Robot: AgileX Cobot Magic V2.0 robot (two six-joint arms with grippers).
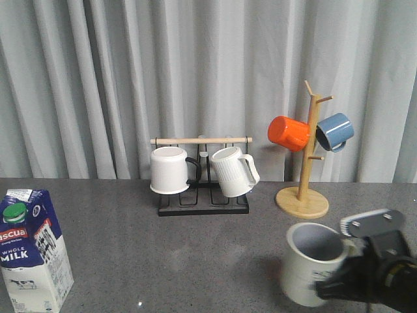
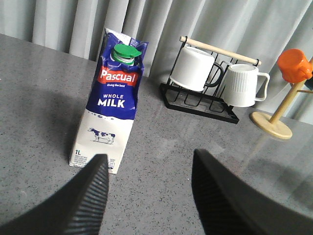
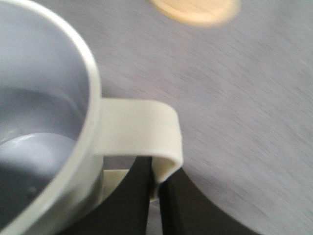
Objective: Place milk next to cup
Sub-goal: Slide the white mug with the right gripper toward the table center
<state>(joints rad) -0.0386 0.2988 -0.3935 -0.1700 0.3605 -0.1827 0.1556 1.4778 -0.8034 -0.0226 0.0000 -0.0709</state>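
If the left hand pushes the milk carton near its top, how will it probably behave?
The milk carton is tall on a narrow base, so a high push would probably tip it. Its top looks slightly creased, so the walls may yield under squeezing. The open left hand should likely grip low.

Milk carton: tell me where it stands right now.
In the front view the milk carton stands upright at the table's near left corner, far from the cup at the near right.
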